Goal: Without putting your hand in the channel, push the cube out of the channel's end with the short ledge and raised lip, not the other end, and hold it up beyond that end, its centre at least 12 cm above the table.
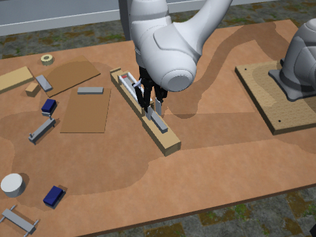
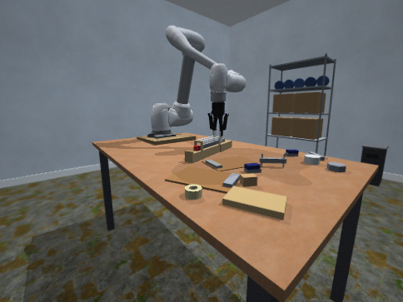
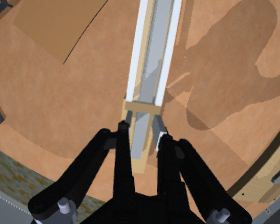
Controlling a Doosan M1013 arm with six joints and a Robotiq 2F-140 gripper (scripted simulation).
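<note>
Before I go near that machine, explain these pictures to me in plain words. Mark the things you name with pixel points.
It is one white robot arm (image 1: pixel 166 39) (image 2: pixel 185 79) ending in a black two-fingered hand (image 1: pixel 153 110) (image 2: pixel 217 136) (image 3: pixel 142 117). One picture looks down from above, one across from the side, and one from the wrist past the fingers. On the table (image 1: pixel 212 166) (image 2: pixel 125 154) (image 3: pixel 60 110) lies a wooden channel (image 1: pixel 129 100) (image 2: pixel 204 153) (image 3: pixel 142 106) with a red cube (image 1: pixel 124 76) (image 2: pixel 196 148) near one end. Around it lie loose things, including a tape roll (image 1: pixel 46 60) (image 2: pixel 193 193). The fingers stand apart on either side of a grey bar (image 1: pixel 160 123) (image 3: pixel 139 142), holding nothing.
</note>
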